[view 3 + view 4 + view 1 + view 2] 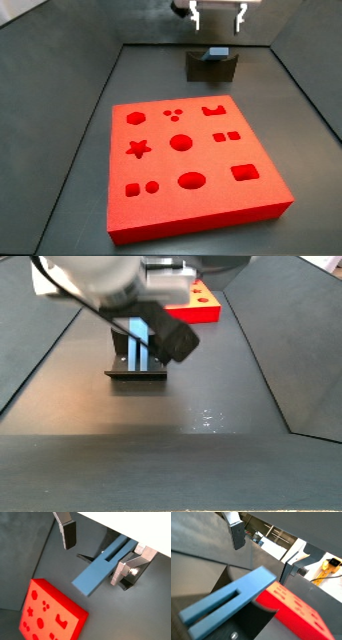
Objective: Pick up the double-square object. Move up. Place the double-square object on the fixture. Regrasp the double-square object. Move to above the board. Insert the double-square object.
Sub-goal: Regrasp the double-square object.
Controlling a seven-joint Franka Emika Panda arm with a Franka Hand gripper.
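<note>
Gripper (215,17) hanging at far end of floor, silver fingers (197,16) spread apart, nothing showing between them. Fixture (213,64) sitting just below gripper, small blue piece on top. Board (191,165) lying nearer camera, apart from fixture, shaped holes facing up.

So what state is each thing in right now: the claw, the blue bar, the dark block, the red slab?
gripper: jaws open, above the fixture, holding nothing.
double-square object: resting in the fixture's notch, not gripped.
fixture: on the floor, carrying the double-square object.
board: lying flat, all holes empty.
</note>
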